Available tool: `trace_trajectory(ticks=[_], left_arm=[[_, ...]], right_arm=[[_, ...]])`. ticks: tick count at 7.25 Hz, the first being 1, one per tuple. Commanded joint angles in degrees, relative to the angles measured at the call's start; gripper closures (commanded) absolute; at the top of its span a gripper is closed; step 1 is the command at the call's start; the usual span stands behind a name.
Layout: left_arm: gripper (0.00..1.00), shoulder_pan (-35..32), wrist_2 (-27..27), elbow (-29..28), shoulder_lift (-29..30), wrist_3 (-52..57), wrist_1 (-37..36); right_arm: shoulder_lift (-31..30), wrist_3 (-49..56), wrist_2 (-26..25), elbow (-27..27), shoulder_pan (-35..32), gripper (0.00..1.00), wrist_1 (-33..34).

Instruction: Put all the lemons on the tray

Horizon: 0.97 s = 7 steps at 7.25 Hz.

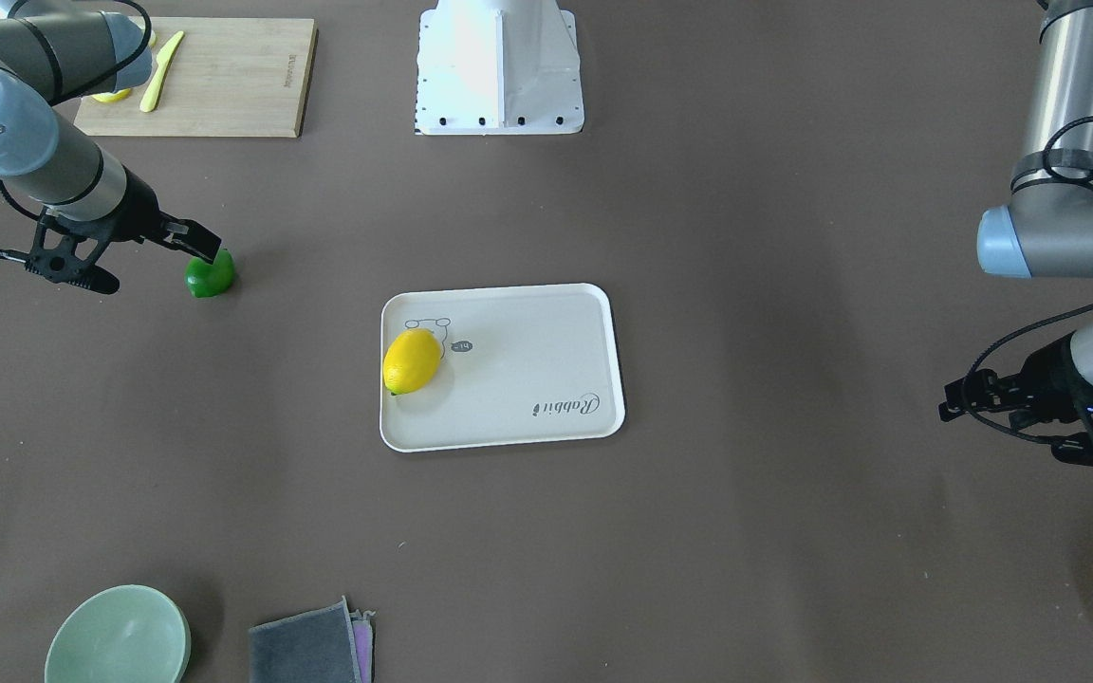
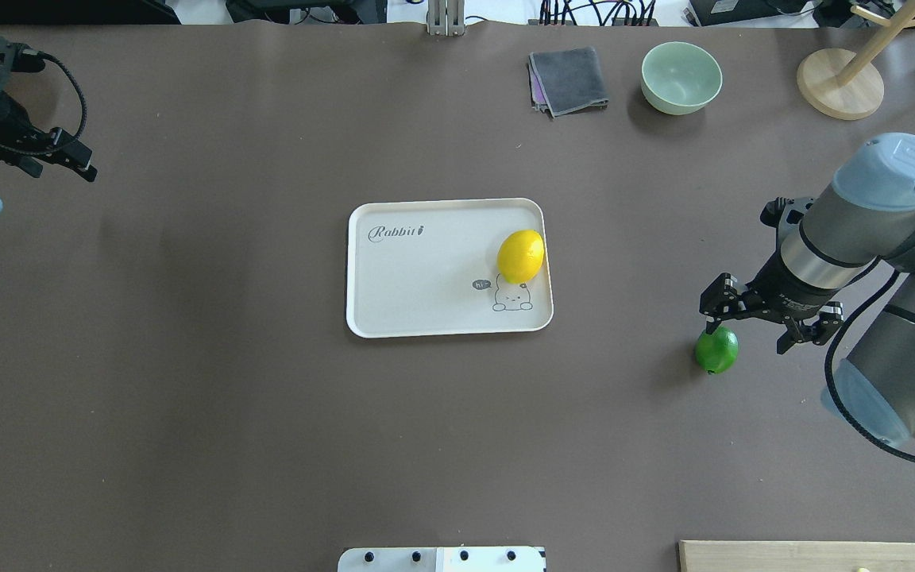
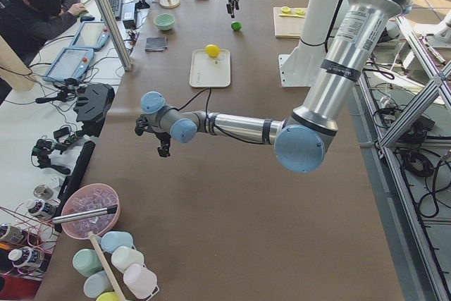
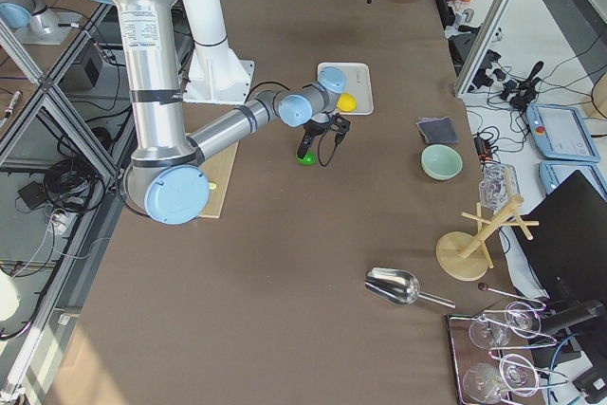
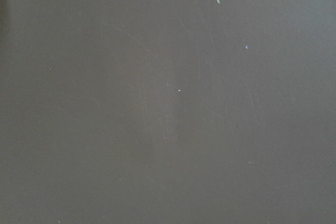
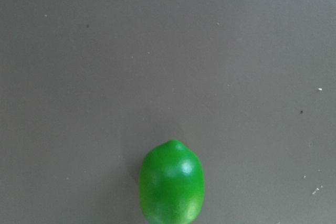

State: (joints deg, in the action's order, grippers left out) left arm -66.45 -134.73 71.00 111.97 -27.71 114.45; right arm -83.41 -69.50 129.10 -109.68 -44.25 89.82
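Observation:
The bright yellow lemon (image 1: 412, 360) (image 2: 520, 256) lies on the off-white tray (image 1: 527, 389) (image 2: 426, 278), by the cartoon drawing. The dark green lemon (image 1: 210, 275) (image 2: 716, 350) lies on the brown table, off the tray on the robot's right. My right gripper (image 1: 134, 261) (image 2: 759, 324) is open and hovers just over and beside the green lemon, one fingertip (image 1: 197, 243) above it. The right wrist view shows the green lemon (image 6: 171, 182) low in the frame and no fingers. My left gripper (image 2: 72, 159) (image 1: 953, 408) is open and empty, far off at the table's left side.
A bamboo cutting board (image 1: 224, 81) with a yellow knife (image 1: 162, 71) and lemon slices lies near the right arm. A pale green bowl (image 2: 681, 77), a folded grey cloth (image 2: 569, 79) and a wooden stand (image 2: 839, 79) are at the far edge. The robot's white base (image 1: 499, 66) stands mid-table.

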Motion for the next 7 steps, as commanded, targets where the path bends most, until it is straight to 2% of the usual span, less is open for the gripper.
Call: trace_trajectory(ticks=[1,2,4,6,7], left_arm=[[0.02,0.01,0.0,-0.07,-0.08,-0.24,0.07],[0.02,0.01,0.0,0.02,0.09,-0.42,0.07],[0.02,0.01,0.0,-0.07,-0.17,-0.07,0.07],[0.02,0.01,0.0,-0.07,-0.17,-0.07,0.07],[0.02,0.01,0.0,-0.07,-0.17,-0.07,0.07]], right_arm=[[0.36,-1.61,-3.4,3.57,2.93,0.0,-6.54],[0.27,-1.69,-4.98,4.55,3.99,0.0,-8.06],[0.18,-1.69,-4.91,4.39,4.44,0.0,-8.16],[0.27,-1.26,-5.0,4.48,4.79,0.48,-8.16],[0.27,-1.08,-5.17,4.39,4.88,0.56,-8.16]])
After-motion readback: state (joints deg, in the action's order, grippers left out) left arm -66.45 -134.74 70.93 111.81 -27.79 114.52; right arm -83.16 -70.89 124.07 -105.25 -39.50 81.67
